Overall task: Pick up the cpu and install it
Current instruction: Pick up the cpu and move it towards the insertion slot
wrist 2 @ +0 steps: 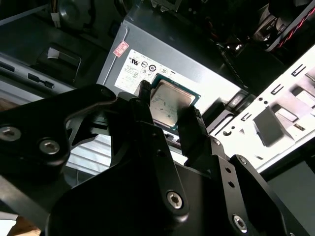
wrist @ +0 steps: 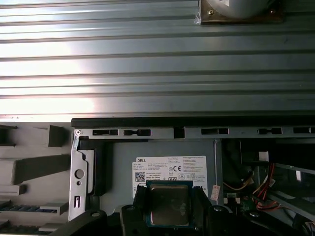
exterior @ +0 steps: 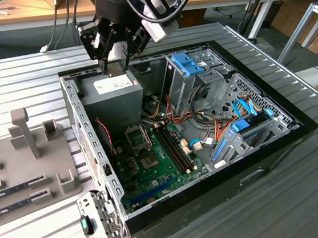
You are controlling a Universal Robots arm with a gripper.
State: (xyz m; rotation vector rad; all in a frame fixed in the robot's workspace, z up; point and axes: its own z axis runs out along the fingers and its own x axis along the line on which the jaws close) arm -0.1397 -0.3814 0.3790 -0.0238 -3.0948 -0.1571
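**Fig.** Gripper (wrist 2: 169,105), jaws clamped on opposite edges of the cpu (wrist 2: 171,100): light, stiff, likely fragile underneath, so an edge hold suits. It hangs over the grey power supply (exterior: 111,93), upper left of centre in the exterior view; beyond lies the ribbed table (exterior: 17,83).

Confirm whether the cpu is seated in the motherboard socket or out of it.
Out. The claw holds the cpu over the grey power supply, apart from the socket on the green board.

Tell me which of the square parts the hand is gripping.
The silver-topped cpu, clamped in the hand above the grey power supply; the dark square on the green board is the empty socket.
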